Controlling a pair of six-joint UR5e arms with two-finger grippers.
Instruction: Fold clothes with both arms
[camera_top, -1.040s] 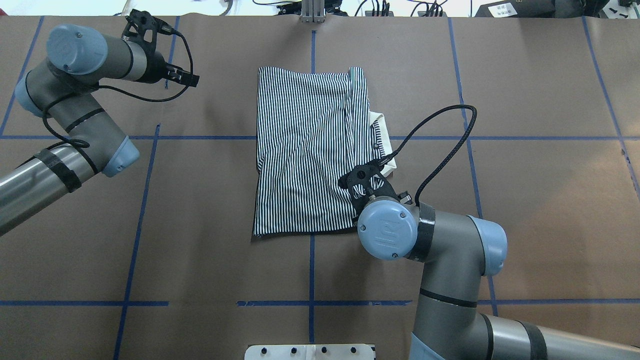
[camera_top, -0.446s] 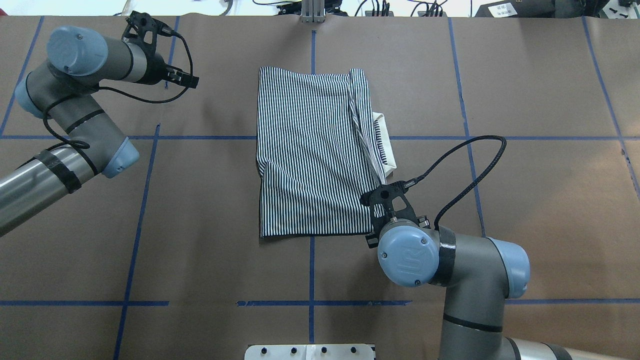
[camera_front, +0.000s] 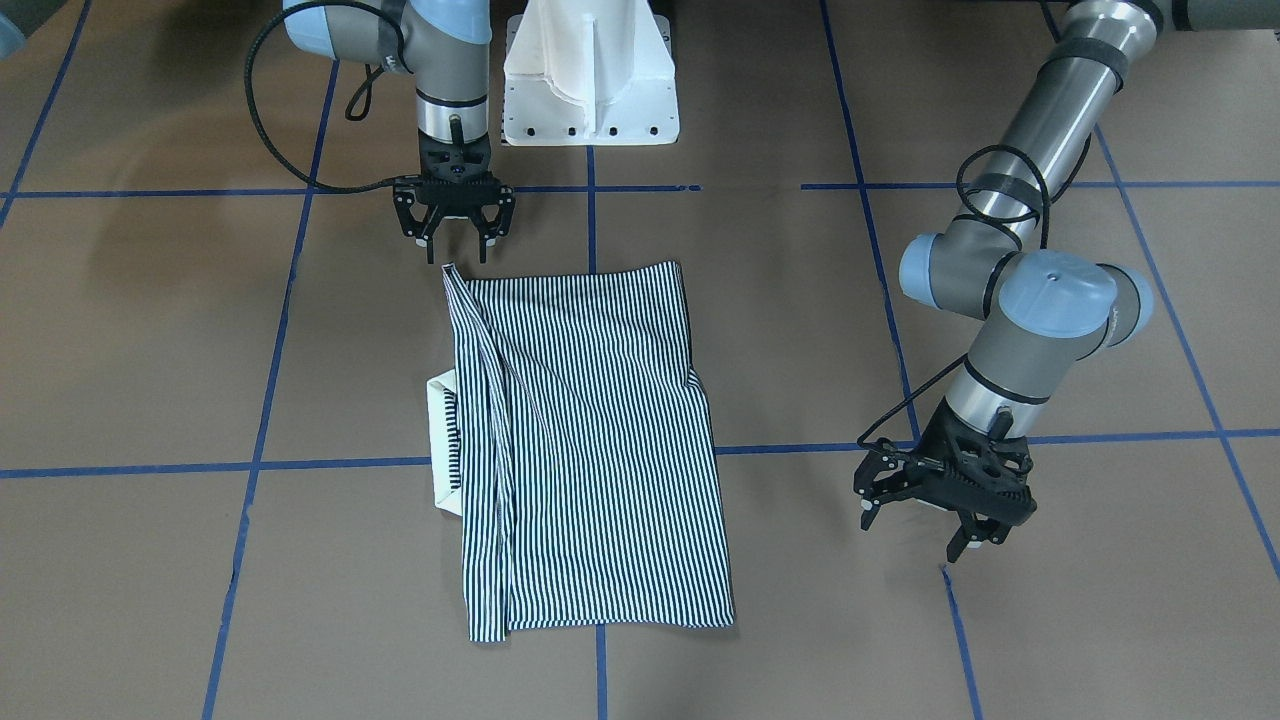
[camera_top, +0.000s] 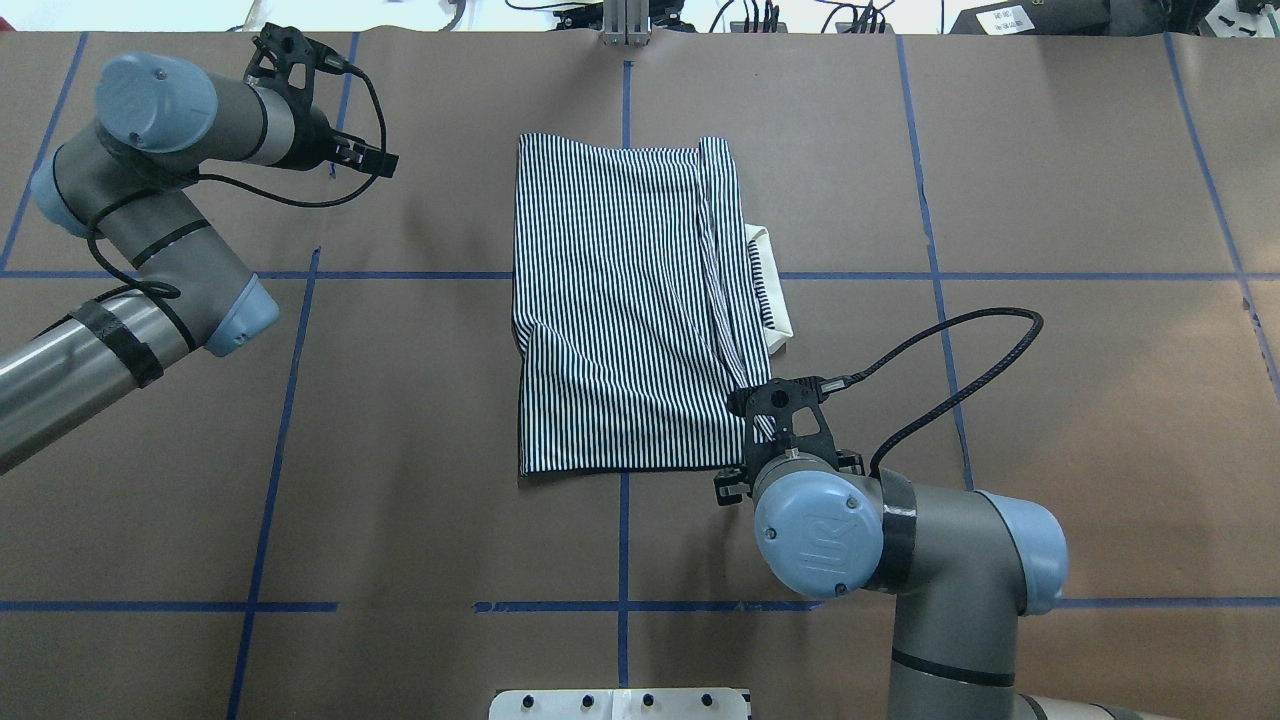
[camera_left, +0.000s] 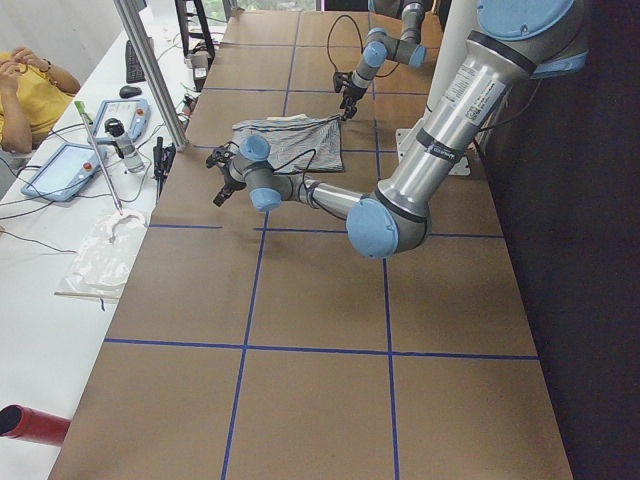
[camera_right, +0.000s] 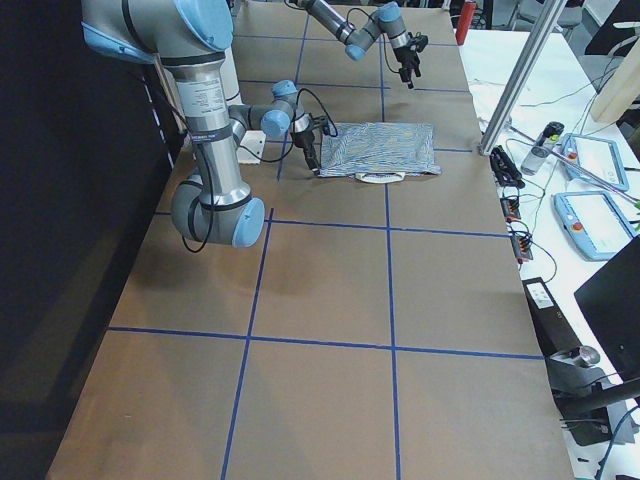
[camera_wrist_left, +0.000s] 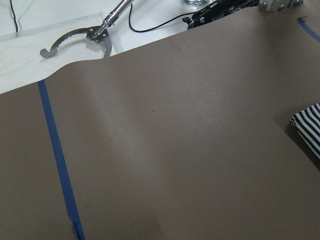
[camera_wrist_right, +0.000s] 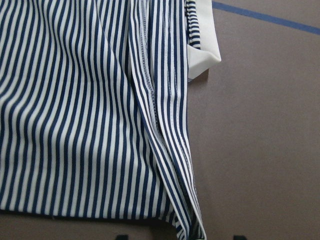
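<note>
Nearest the robot's edge of the desk (camera_top: 1050, 200), right of centre: right end effector (camera_front: 455, 245), pointing down, fingers spread, clamped on nothing, poised at the near right corner of the polo shirt (camera_top: 620, 310); touching the cloth or not, cannot tell. Shirt folded and flat at mid-desk, long axis running from near edge to far edge, stripes along it, cream collar (camera_top: 775, 290) poking out of the right side. Farther off, toward the far left corner, well apart from the shirt: left end effector (camera_front: 915, 530), fingers also apart, empty, above the desk.
</note>
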